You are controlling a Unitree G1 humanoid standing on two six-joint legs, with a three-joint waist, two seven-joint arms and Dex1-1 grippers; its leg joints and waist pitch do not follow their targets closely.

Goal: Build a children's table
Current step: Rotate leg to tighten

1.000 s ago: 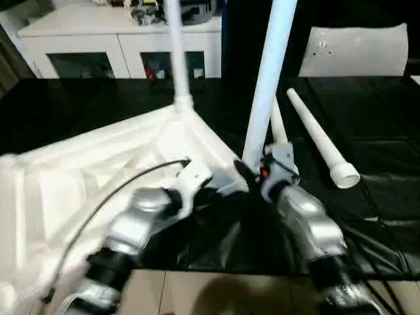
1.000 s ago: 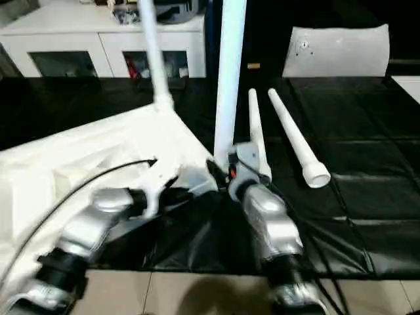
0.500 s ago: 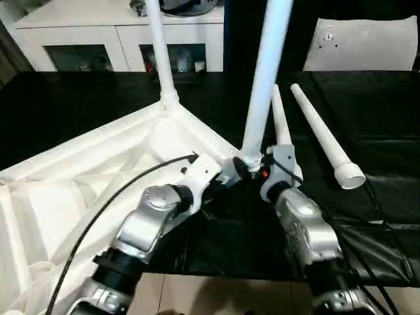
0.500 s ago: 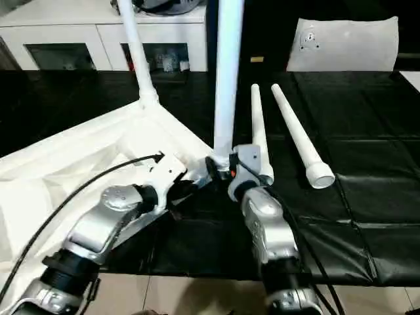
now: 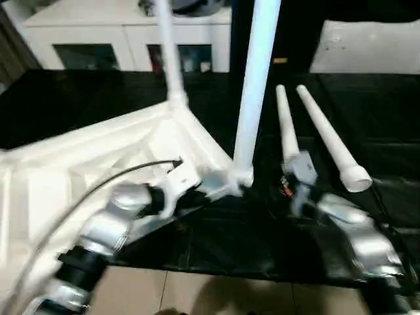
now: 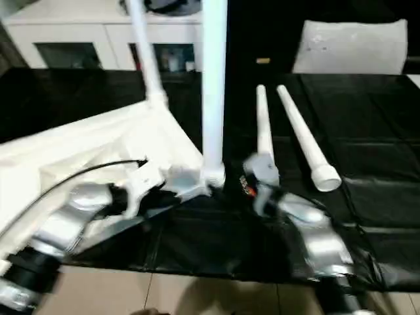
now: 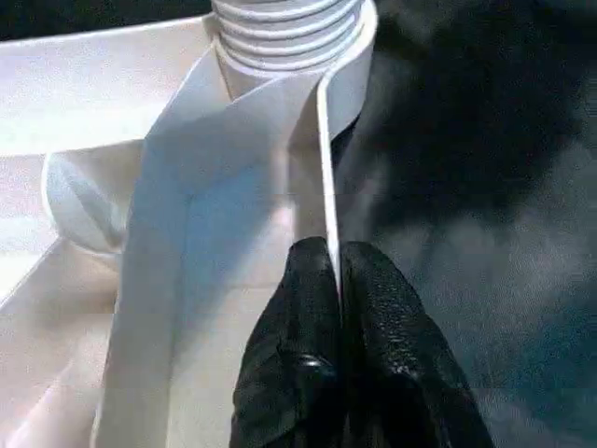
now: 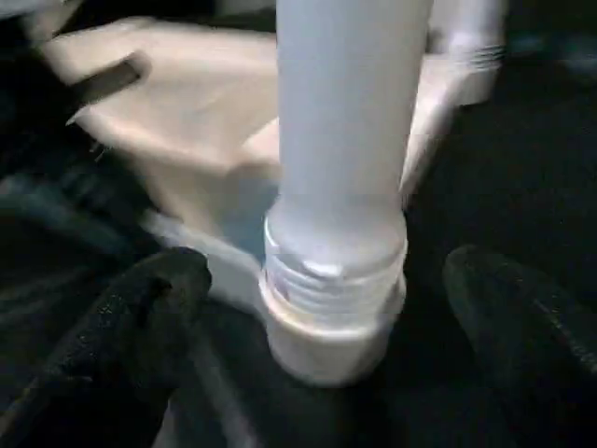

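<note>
**Right tool stands wide around the corner leg, with two loose legs lying just beyond it**

The upturned children's table (image 5: 98, 164) lies ribbed side up on the black tabletop (image 5: 394, 131), and everything here is easiest placed from its near corner socket (image 5: 239, 178).

Left of that socket, the left tool (image 7: 334, 254) is pressed together on the thin white side wall of the children's table. Its black fingers (image 7: 308, 280) pinch the wall edge a short way back from the corner. To me that looks like a steadying grip.

In the socket itself stands the near leg (image 5: 252, 85), upright and rising out of the top of the head views. A second, far leg (image 5: 167, 46) stands at the corner behind and to the left. A few threads show above the socket's rim, so I'd guess the near leg may not be fully wound down.

Right of the socket, the right tool (image 8: 326, 289) is spread wide. Its fingers (image 8: 149, 317) sit one on each side of the leg's base, apart from it and holding nothing.

Further right lie the two loose legs, the inner loose leg (image 5: 285, 125) and the outer loose leg (image 5: 328, 141), side by side. Their long axes run away from the robot, with the thick ends nearest it. The right arm is plainly the closer one. I'd judge a reach for either leg would go rightward and slightly outward from the socket, with the grasp taken across the tube.
</note>
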